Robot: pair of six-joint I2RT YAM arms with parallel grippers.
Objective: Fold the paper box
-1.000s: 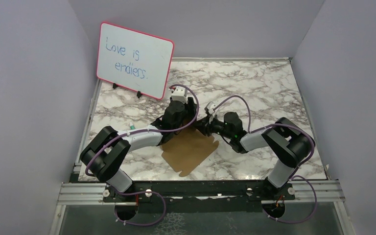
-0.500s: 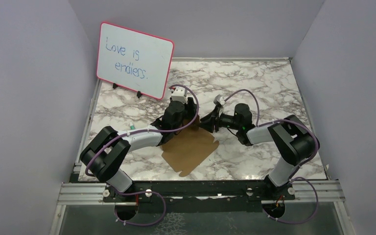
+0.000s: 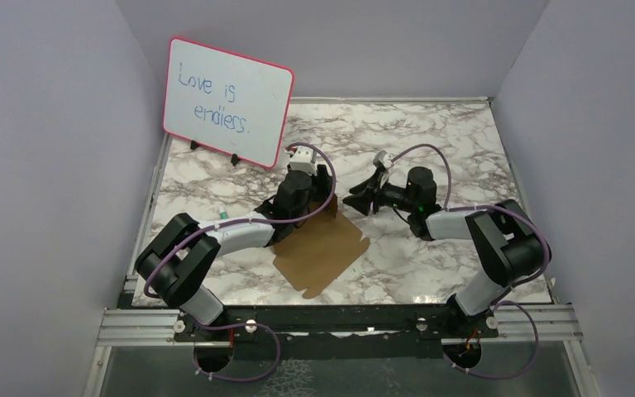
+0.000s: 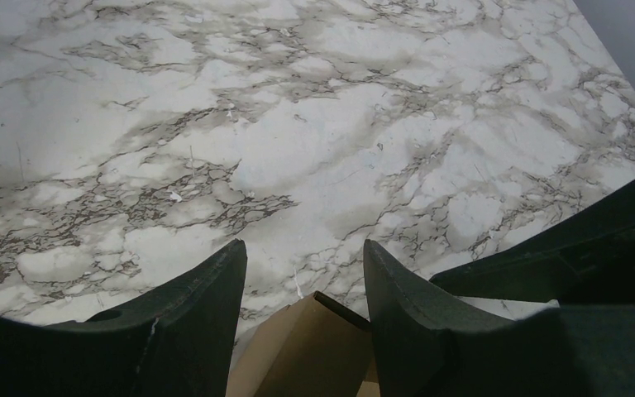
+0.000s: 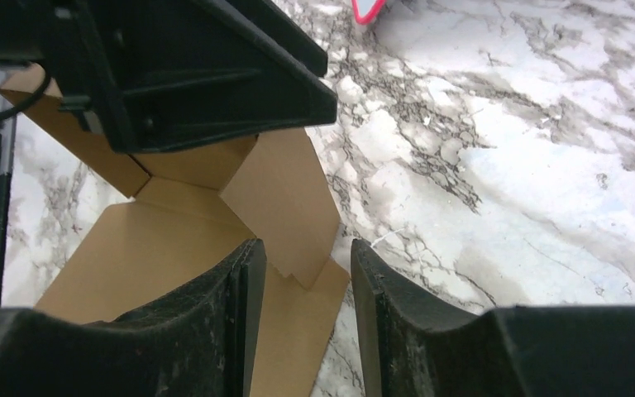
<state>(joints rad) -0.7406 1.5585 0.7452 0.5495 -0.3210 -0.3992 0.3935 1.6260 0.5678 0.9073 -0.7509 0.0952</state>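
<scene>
Top view: the left gripper's (image 4: 303, 252) fingertips are hidden beneath its own wrist, and the far left part of the paper box (image 3: 322, 252) is covered by the left arm. In the left wrist view only a corner of the cardboard is seen, cut off by the lower edge. There a raised fold is seen filling the gap between the two fingers (image 4: 198, 318), so the box is recorded as gripped at a middling width. The right gripper (image 3: 357, 203) is noted with jaws parted and nothing between them, just beside the far right corner of the box and apart from it. The box is laid mostly flat on the marble table (image 3: 446, 141), between the arms. Its long axis is seen running from near-left to far-right, with the flaps at the far end turned up.
</scene>
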